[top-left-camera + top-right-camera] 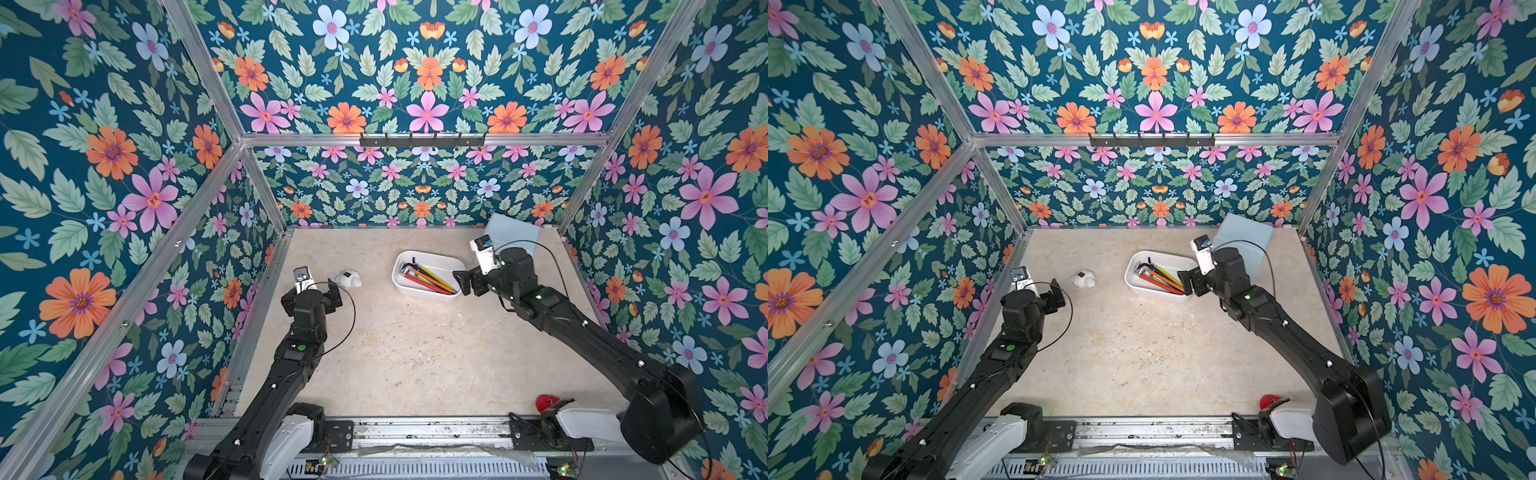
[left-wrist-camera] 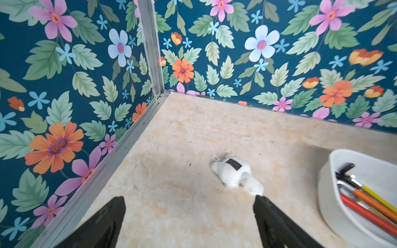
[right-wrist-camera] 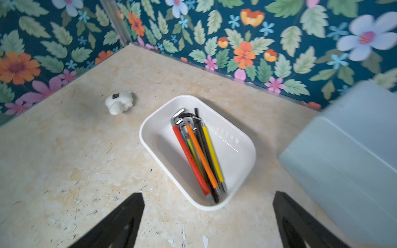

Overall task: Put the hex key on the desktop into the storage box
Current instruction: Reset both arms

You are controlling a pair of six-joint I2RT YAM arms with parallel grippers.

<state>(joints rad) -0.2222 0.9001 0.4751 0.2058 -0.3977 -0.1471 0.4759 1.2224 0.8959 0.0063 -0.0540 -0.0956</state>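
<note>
Hex keys (image 3: pixel 200 154) with coloured sleeves lie inside the white storage box (image 3: pixel 236 158) near the far edge of the bench (image 1: pixel 415 353). Right jaws hover wide and empty over its rim; left jaws wide too. Best lifted straight up, clear of the rim.

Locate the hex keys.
In both top views the hex keys lie bundled inside the storage box, at the desktop's far middle, between the white plush toy and the open right claw.

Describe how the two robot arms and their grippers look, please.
The left arm and right arm are matte black, with rounded segments, white base housings and green indicator lights. A thin black cable loops past each white wrist camera. The left gripper and right gripper have black tapering fingers.
</note>
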